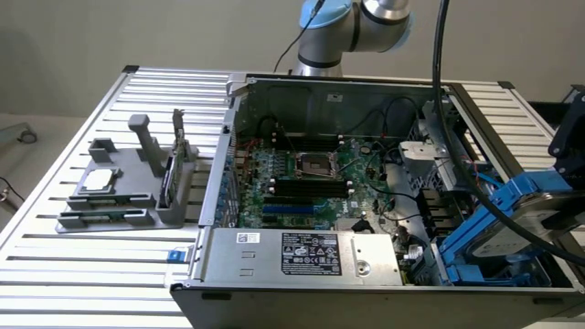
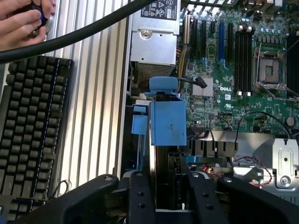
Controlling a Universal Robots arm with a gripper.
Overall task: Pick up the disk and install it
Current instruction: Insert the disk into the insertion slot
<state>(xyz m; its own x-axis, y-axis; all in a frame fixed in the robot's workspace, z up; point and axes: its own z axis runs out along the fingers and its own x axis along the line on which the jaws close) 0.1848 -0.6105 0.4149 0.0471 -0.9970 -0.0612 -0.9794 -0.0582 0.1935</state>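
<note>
So the pick-up half looked done. The robot's black gripper had its fingers closed on the silver-grey rectangular disk in its blue plastic carrier, gripping it edge-on by both sides, with the blue end of the carrier sticking out ahead of them in the wrist view.

The disk was up in the air, tilted, over the corner of the open grey metal computer case on the exterior view's right, just above the drive bay where some other blue plastic caddies sat. As far as I could tell it wasn't in a slot yet, so the install half was what was left. I couldn't tell how well it was lined up with the bay.

Other stuff around: the green motherboard lay in the case, with the silver power supply box along the near side. A thick black cable ran across the wrist view. The case sat on a slatted aluminium table with a grey plastic parts holder on it. A black keyboard and a person's hand were off beside the case.
</note>
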